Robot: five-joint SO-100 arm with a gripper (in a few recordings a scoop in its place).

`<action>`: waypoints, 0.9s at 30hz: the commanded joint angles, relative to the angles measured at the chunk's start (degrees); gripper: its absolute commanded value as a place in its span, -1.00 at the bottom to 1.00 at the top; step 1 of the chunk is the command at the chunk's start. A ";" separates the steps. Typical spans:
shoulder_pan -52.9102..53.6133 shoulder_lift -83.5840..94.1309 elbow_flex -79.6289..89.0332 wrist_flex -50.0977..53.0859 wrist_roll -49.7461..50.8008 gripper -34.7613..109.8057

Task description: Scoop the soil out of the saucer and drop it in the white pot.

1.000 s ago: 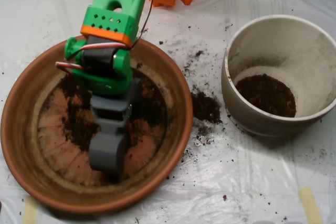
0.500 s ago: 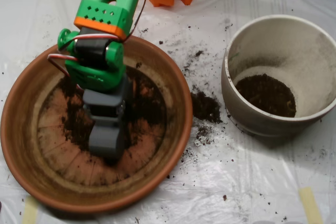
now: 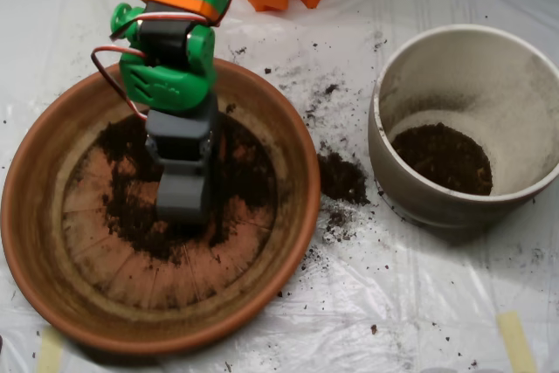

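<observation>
Most soil (image 3: 131, 207) surrounds the hand (image 3: 182, 203) in the saucer (image 3: 35, 216)

surface: crinkled translucent white plastic sheet (image 3: 419, 303) | fixings: pale yellow tape strips (image 3: 517, 338) near right, far edge | light: soft glare

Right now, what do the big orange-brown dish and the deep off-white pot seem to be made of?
The big orange-brown dish looks like unglazed terracotta: matte, earthy, with faint radial lines. The deep off-white pot seems ceramic, possibly glazed outside; its smooth wall is dusty inside.

Tool (image 3: 183, 203) dragged back up-frame across saucer (image 3: 35, 216).
</observation>
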 commanded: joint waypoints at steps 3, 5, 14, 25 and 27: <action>1.05 2.81 2.72 -1.76 -0.88 -0.33; 0.26 2.90 2.90 -2.81 -0.79 -0.37; -2.11 7.91 7.91 -10.28 -1.67 -0.52; -4.57 28.21 17.05 -17.58 1.67 -0.53; -6.50 35.68 20.13 -17.49 2.29 -0.53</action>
